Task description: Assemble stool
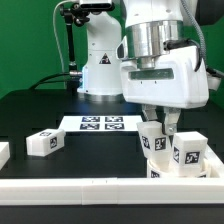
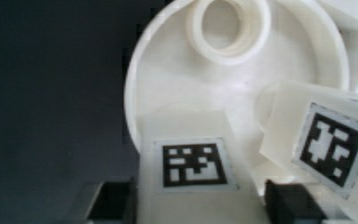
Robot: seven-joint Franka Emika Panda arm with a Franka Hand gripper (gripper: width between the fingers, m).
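Round white plastic stool seat sits below the gripper; two blocky tagged legs stand on it, one between the gripper's fingers, and a third leg lies well apart.

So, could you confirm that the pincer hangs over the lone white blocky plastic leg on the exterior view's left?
Not quite: the pincer hangs over the round white plastic disc seat, as the wrist view shows; the lone white blocky plastic leg lies apart on the exterior view's left.

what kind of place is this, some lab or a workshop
Most likely a robotics lab bench: a robot arm over a black table, a marker board lying on it, and a tagged white stool leg near a rail.
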